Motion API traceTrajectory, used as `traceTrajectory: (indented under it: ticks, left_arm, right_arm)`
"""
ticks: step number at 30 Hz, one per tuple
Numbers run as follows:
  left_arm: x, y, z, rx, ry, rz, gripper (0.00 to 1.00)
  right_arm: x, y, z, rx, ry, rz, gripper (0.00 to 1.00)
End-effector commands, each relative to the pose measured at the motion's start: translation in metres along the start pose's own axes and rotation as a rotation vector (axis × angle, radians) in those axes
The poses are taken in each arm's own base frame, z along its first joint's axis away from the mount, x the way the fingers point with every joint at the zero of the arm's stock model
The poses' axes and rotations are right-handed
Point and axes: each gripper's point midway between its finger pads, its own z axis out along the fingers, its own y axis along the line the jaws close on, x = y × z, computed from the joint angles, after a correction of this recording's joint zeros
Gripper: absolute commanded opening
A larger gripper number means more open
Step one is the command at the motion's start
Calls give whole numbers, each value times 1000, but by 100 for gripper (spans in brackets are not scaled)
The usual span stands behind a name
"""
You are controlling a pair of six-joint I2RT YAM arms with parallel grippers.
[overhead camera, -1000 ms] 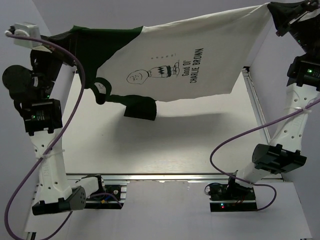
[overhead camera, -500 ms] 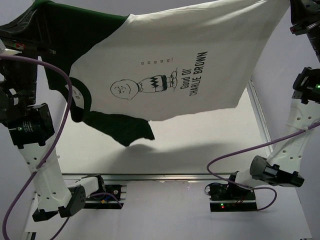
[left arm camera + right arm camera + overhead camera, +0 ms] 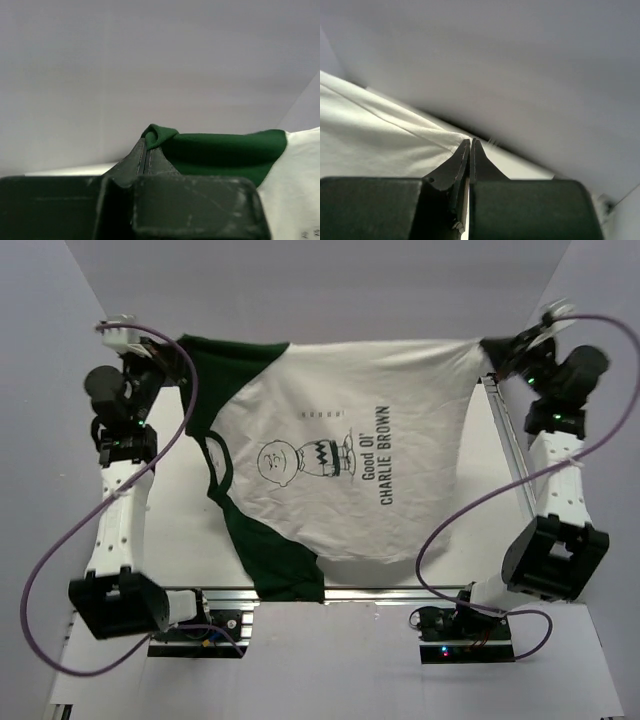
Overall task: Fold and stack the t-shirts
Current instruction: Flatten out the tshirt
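From the overhead camera I see the t-shirt (image 3: pixel 330 470) stretched between both arms along the far side of the table (image 3: pixel 170 525). Its print faces up, its body trails toward me, and one green sleeve reaches the near edge. The left gripper (image 3: pixel 172 343) has the green shoulder end and the right gripper (image 3: pixel 492 348) has a white hem corner.

On the left wrist camera, the jaws are pressed together on a bunched fold of green cloth.

On the right wrist camera, the jaws are pinched tight on the white corner, and the hem runs off to the left.

I read this as the spreading step, with no fold made yet. Next I would lower both corners together under even tension so the shirt lies flat, then let go and regrasp for the first fold.
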Motion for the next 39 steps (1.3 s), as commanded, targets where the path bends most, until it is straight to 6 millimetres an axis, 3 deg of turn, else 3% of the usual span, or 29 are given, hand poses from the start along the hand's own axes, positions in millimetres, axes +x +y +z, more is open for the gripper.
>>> traceTrajectory:
  ticks: [1, 2, 3, 4, 6, 7, 8, 9, 11, 12, 14, 15, 19, 24, 30, 39]
  left_arm:
    - [35, 19, 11, 7, 3, 8, 0]
    - [49, 25, 13, 2, 10, 7, 0]
    - [67, 34, 20, 2, 13, 6, 0]
    - [89, 41, 22, -2, 45, -10, 0]
    - [115, 50, 31, 5, 77, -21, 0]
    - [143, 62, 38, -3, 119, -39, 0]
    - [154, 68, 42, -10, 121, -34, 0]
    - [182, 79, 47, -19, 160, -52, 0]
    - [201, 86, 55, -18, 167, -48, 0]
    - [224, 94, 63, -25, 197, -48, 0]
    - [244, 100, 70, -21, 222, -45, 0]
    - [255, 101, 74, -19, 236, -49, 0]
    - [296, 114, 96, -16, 273, -53, 0]
    - [323, 127, 106, -31, 293, -69, 0]
    - [333, 139, 121, -43, 282, -50, 0]
    - [340, 138, 124, -29, 285, -50, 0]
  right_arm:
    - [67, -1, 7, 13, 75, -20, 0]
    - [107, -2, 10, 15, 129, 35, 0]
    - [126, -4, 13, 22, 153, 63, 0]
    - [156, -11, 17, 34, 189, 95, 0]
    - [187, -14, 25, 40, 223, 103, 0]
    - [215, -20, 29, 57, 255, 119, 0]
    - [222, -25, 38, 75, 263, 73, 0]
    - [253, -29, 43, 81, 303, 102, 0]
    - [278, -32, 55, 89, 339, 118, 0]
    - [295, -42, 65, 108, 357, 125, 0]
    - [310, -44, 78, 110, 366, 133, 0]
    - [323, -54, 87, 135, 373, 129, 0]
    - [348, -56, 112, 144, 385, 113, 0]
    - [366, -73, 125, 246, 379, 86, 0]
    - [372, -85, 143, 283, 319, 58, 0]
    - [377, -66, 155, 168, 234, 74, 0]
